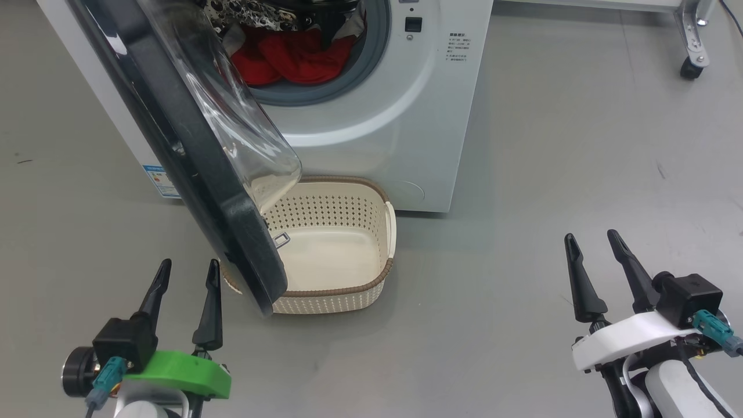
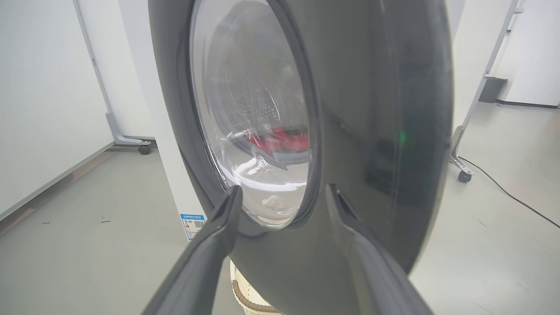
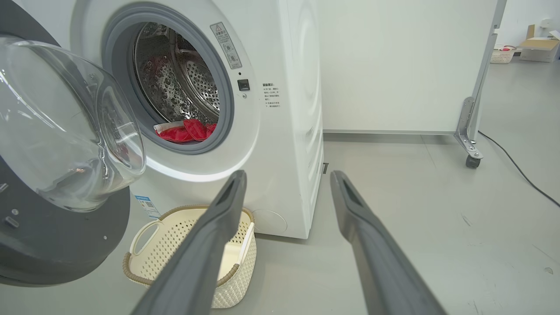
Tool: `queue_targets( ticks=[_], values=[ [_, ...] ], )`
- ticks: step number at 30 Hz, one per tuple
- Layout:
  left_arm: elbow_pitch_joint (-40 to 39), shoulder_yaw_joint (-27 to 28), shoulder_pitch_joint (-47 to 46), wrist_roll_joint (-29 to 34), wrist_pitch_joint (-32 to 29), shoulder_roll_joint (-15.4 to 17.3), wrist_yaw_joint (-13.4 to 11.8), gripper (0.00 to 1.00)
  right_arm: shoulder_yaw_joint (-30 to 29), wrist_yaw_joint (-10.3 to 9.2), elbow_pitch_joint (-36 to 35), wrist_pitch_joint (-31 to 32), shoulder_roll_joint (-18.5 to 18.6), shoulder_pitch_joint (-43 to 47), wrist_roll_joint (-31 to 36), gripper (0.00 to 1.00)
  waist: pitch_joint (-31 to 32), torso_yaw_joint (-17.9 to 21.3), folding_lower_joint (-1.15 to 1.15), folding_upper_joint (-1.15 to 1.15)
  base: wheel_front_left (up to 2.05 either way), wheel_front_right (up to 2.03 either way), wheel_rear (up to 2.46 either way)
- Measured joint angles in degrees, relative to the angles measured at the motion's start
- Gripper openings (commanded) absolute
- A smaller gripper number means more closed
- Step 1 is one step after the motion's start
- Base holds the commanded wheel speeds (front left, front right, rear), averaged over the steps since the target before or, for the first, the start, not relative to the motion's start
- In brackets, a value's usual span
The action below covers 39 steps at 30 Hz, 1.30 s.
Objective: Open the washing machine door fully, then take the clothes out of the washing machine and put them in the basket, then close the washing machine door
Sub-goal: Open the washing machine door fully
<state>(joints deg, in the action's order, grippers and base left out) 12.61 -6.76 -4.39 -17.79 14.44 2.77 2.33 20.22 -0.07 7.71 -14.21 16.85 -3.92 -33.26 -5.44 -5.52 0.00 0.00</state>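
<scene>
The white washing machine (image 1: 400,128) (image 3: 288,131) stands ahead with its round black door (image 1: 191,157) (image 2: 358,131) (image 3: 48,245) swung partly out toward me, the glass bowl window (image 1: 232,110) (image 3: 65,127) facing the drum. Red clothes (image 1: 290,55) (image 3: 186,131) lie in the steel drum's mouth. The cream basket (image 1: 339,290) (image 3: 236,280) sits on the floor below the opening, partly under the door. My left gripper (image 1: 188,271) (image 2: 282,192) is open, just short of the door's outer face. My right gripper (image 1: 592,236) (image 3: 286,175) is open, empty, off to the right over bare floor.
Grey floor (image 1: 580,145) stretches to the right of the machine. A white partition panel on a castor foot (image 3: 470,148) (image 1: 693,58) stands behind at the right, with a black cable (image 3: 525,175) trailing on the floor. Another panel foot (image 2: 131,142) is at the left.
</scene>
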Motion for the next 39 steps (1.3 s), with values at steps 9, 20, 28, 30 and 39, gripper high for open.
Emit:
queue_targets(
  ticks=[9,20,28,30,39],
  values=[
    [0.2,0.7,0.0,0.0,0.0,-0.1,0.1,1.0,-1.1,0.63,-0.1,0.0,-0.7,0.7,0.8,1.0,0.0,0.0,0.0,0.0,0.0,0.0,0.0],
    [0.6,0.7,0.0,0.3,0.0,-0.1,0.5,1.0,-1.9,1.7,-0.1,0.0,-1.6,1.0,1.9,1.0,0.2,0.0,0.0,0.0,0.0,0.0,0.0],
    [1.0,0.9,0.0,0.8,0.0,-0.2,0.5,1.0,-2.6,2.04,0.0,0.0,-2.2,1.2,2.7,1.0,0.5,0.0,0.0,0.0,0.0,0.0,0.0],
    [1.2,0.9,0.0,0.8,0.0,-0.2,0.5,1.0,-2.7,2.43,0.1,0.0,-2.3,1.4,2.8,1.0,0.6,0.0,0.0,0.0,0.0,0.0,0.0],
    [1.4,0.8,0.0,1.3,0.0,-0.2,0.6,1.0,-2.9,2.55,0.2,0.0,-2.5,2.1,4.1,1.0,0.4,-0.1,0.0,0.0,0.0,0.0,0.0]
  ],
)
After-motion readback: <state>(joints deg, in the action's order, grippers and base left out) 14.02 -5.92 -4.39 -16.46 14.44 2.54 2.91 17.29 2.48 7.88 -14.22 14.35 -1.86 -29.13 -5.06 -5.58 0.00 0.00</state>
